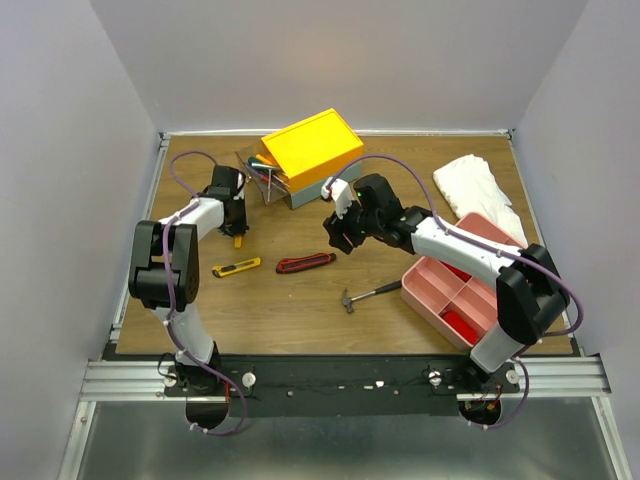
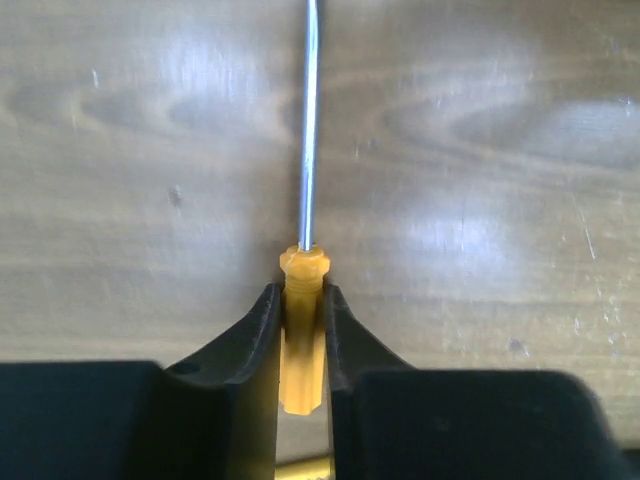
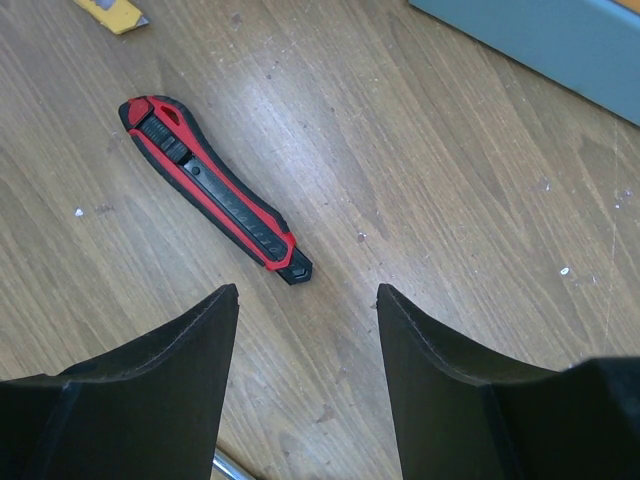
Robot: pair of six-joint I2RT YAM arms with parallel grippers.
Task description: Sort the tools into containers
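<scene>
I have the left claw [image 2: 300, 300] closed on the screwdriver [image 2: 303, 262]. Both pads [image 2: 266, 335] press the flanks of the orange handle just behind its collar, and the tool lies on the table [image 2: 480, 150]. To do this pickup well, I judge that I should confirm the squeeze is firm before lifting. I should then raise it straight up so the long shaft neither swings nor drags (a grip this near the collar leaves most of the handle behind the pads, toward the palm), and carry it level to the box [image 1: 310, 148]. The screwdriver's long axis runs straight through the gap and out ahead of the claw. The shaft points away from the wrist, with its tip beyond the edge of the left wrist view, and the butt points back toward the palm. The right claw [image 3: 306, 292] stands apart and holds nothing. The knife [image 3: 215, 195] lies ahead of it, left of the gap, on a slant.
</scene>
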